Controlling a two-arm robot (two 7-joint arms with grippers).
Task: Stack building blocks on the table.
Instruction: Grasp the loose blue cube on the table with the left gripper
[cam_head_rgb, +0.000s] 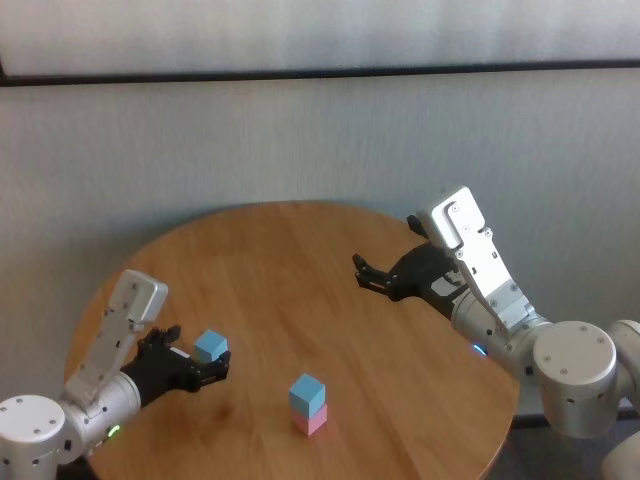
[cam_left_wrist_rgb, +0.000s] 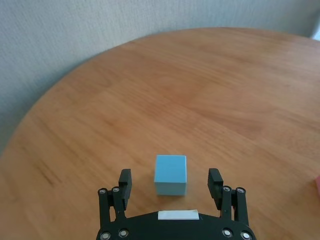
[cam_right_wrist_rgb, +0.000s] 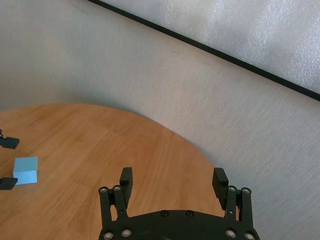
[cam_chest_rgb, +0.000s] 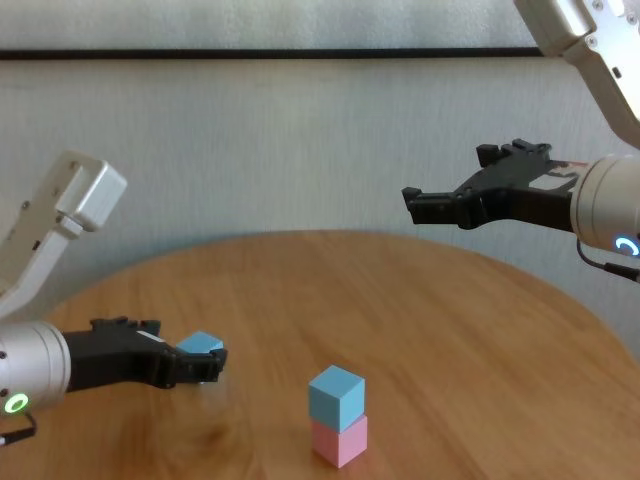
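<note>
A light blue cube (cam_head_rgb: 210, 346) sits on the wooden table (cam_head_rgb: 280, 270) at the left, between the fingers of my left gripper (cam_head_rgb: 200, 365). In the left wrist view the cube (cam_left_wrist_rgb: 170, 174) has a gap to each fingertip (cam_left_wrist_rgb: 125, 181), so the gripper (cam_left_wrist_rgb: 170, 184) is open around it. The second light blue cube (cam_head_rgb: 307, 391) is stacked on the pale pink cube (cam_head_rgb: 311, 420) near the table's front middle. My right gripper (cam_head_rgb: 366, 274) is open and empty, held in the air above the table's right half.
A grey wall (cam_head_rgb: 300, 140) stands behind the table. The round table's edge (cam_head_rgb: 500, 420) curves away from the stack at the front right. The pink cube's corner (cam_left_wrist_rgb: 317, 184) shows in the left wrist view.
</note>
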